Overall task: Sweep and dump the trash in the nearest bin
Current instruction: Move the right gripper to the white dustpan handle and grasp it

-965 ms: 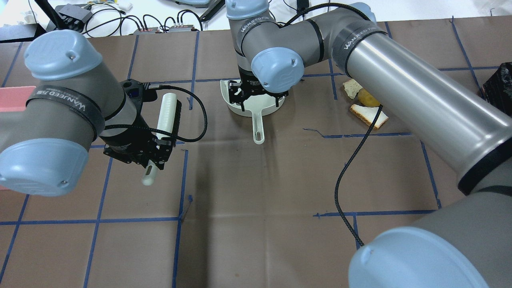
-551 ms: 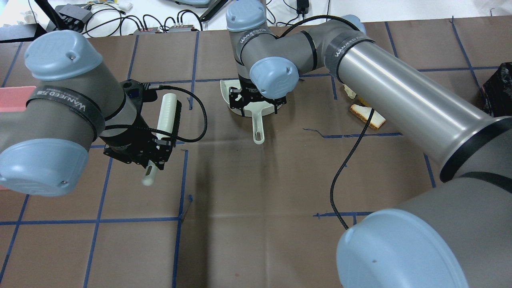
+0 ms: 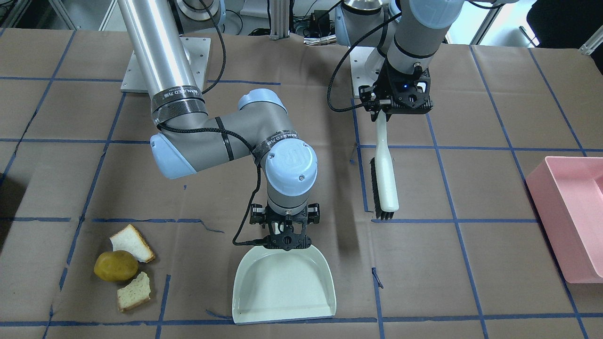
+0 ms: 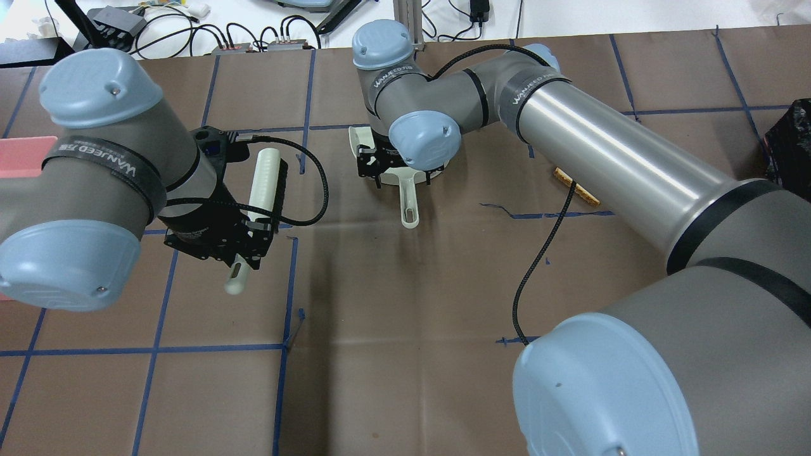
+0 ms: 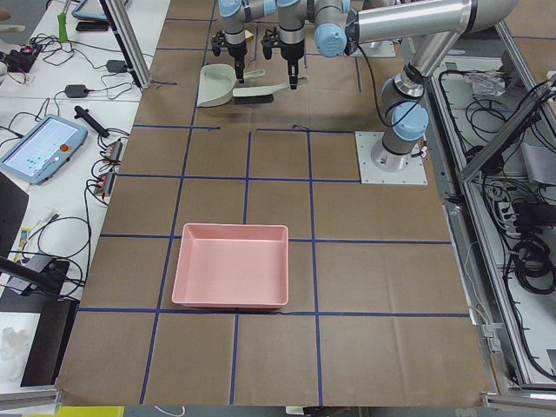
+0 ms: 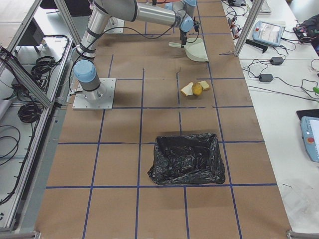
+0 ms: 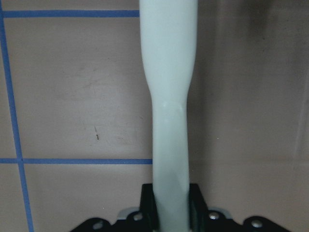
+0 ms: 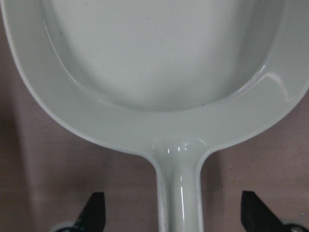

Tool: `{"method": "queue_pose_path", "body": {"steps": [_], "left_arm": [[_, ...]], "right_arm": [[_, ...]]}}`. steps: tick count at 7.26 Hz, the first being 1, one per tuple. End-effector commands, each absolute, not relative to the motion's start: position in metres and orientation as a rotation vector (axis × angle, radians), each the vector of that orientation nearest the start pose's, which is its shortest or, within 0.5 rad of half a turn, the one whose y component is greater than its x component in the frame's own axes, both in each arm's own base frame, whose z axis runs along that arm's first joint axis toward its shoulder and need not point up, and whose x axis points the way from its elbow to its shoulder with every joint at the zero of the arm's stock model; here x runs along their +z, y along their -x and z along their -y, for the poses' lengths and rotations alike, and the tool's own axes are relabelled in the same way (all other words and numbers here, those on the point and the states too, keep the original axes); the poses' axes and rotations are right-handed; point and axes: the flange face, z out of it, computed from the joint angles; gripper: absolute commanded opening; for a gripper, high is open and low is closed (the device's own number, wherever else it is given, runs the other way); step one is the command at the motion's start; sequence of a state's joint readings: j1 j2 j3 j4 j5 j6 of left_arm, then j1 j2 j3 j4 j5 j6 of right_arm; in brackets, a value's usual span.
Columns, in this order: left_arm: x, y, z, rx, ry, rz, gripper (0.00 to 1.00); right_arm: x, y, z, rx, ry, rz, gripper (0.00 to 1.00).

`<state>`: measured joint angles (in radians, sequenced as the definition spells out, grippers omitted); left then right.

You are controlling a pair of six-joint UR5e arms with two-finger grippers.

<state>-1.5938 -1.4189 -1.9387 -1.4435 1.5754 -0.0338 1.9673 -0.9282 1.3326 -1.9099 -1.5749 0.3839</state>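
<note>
Brown paper covers the worktop [image 3: 471, 263], ruled into squares by blue tape lines [image 3: 452, 220]. The right hand [image 3: 286, 241] hangs released low over the pale dustpan [image 3: 282, 287]. In the wrist view its fingers [image 8: 94, 212] stand wide on either side of the handle, a clear gap on each side. The pan lies flat ahead of this hand, its straight open lip on the far side from the robot, close to a tape line, with bare paper beyond. Out to this hand's right, well apart from the pan, lies the trash: two bread pieces [image 3: 132, 242] [image 3: 133, 292] with a yellow-brown lump [image 3: 115, 266] between them, close together. Only open paper lies between pan and trash. Farther out on that side sits the black-lined bin [image 6: 187, 159]. The left hand [image 3: 380, 109] is clenched on the handle of the brush [image 3: 385, 183], whose bristled head reaches forward from it above the worktop. To this hand's left, well apart, stands the pink bin [image 3: 570, 207]. A black cable [image 4: 545, 253] droops from the right arm over the worktop.
</note>
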Motion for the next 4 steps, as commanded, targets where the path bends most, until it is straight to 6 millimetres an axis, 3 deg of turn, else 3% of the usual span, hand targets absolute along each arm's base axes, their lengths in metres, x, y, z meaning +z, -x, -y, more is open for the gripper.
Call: {"method": "queue_pose_path", "body": {"steps": [1, 4], "left_arm": [[0.3904, 0.1422, 0.4061, 0.139, 0.016, -3.131, 0.11], [0.3904, 0.1422, 0.4061, 0.139, 0.016, -3.131, 0.11]], "right_arm": [[0.2303, -0.3891, 0.5950, 0.141, 0.014, -3.168, 1.00], [0.2338, -0.3944, 0.5983, 0.109, 0.006, -3.145, 1.00]]}}
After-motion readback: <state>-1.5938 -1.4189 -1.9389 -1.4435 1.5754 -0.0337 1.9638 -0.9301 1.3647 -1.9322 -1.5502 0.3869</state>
